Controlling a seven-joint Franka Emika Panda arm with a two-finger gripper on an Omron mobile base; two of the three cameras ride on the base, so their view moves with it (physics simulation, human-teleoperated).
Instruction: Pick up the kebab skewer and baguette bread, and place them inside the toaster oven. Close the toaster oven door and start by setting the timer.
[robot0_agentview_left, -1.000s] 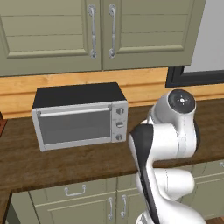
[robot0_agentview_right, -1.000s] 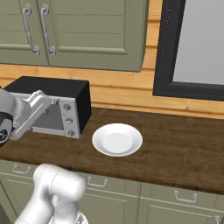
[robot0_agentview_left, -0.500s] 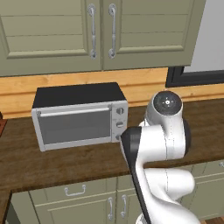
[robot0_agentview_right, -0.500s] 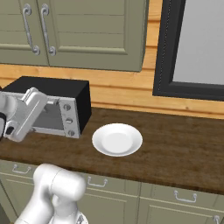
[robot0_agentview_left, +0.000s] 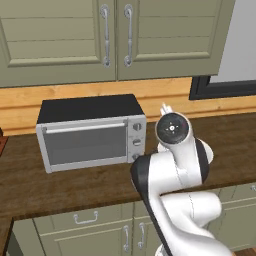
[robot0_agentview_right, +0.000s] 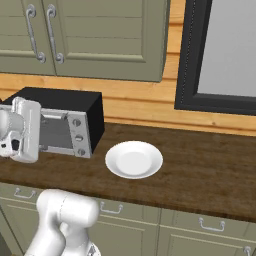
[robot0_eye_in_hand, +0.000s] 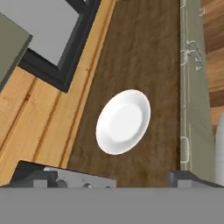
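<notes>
My end effector (robot0_eye_in_hand: 111, 177) is open, its two dark finger tips (robot0_eye_in_hand: 37, 178) standing wide apart at the bottom of the hand view, with nothing between them. It looks down along the dark wood surface (robot0_eye_in_hand: 144, 57) at the white plate (robot0_eye_in_hand: 123, 121), which carries nothing. The plate sits on the surface just to the right of the toaster oven (robot0_agentview_left: 91, 132), near but not touching it, as the right base view confirms (robot0_agentview_right: 134, 159). The toaster oven stands against the wooden back wall under the green upper cabinets (robot0_agentview_left: 115, 37), placed so that its front faces me and its three knobs (robot0_agentview_left: 136, 142) form a column on the right side. The toaster oven door (robot0_agentview_left: 85, 144) is shut, with the silver bar handle along its top edge. I cannot locate the kebab skewer or the baguette bread on the plate or on the visible stretch of surface; they may already be inside the oven, but the grey glass does not let me confirm this. With the door closed and my end effector empty, I judge that the remaining step is the timer. That step calls for bringing the finger tips to the correct knob in the column and turning it. The knobs sit close together, so a misaligned approach could grip the wrong one.
</notes>
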